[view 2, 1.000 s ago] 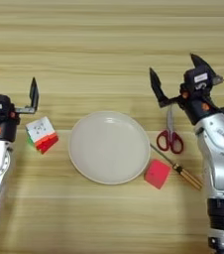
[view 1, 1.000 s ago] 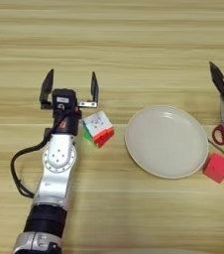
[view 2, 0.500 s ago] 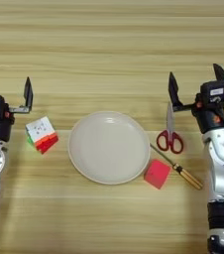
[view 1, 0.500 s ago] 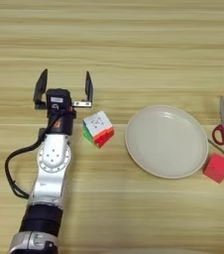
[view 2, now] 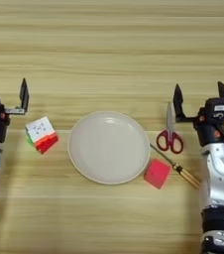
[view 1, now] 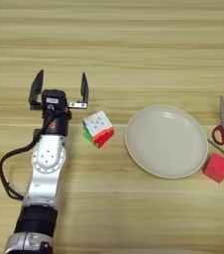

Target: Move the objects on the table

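Note:
The puzzle cube (view 1: 98,129) sits on the wooden table (view 1: 114,44), white face up, with red and green sides showing. Just left of it and a little further back, my left gripper (view 1: 60,86) stands open with nothing between its fingers. The red-handled scissors (view 2: 169,132) lie right of the plate, blades pointing away from me. My right gripper (view 2: 201,95) is open and empty, just right of the scissors, its left finger close to the blades.
A round off-white plate (view 2: 108,147) lies in the middle between cube and scissors. A pink-red block (view 2: 157,173) sits at the plate's lower right rim, and a wooden-handled screwdriver (view 2: 179,169) lies slanted beside it, under the scissors.
Both grippers have drawn outward, the left one to the left and the right one to the right. The right one has come off the scissors' far side. Cube and scissors have not moved.

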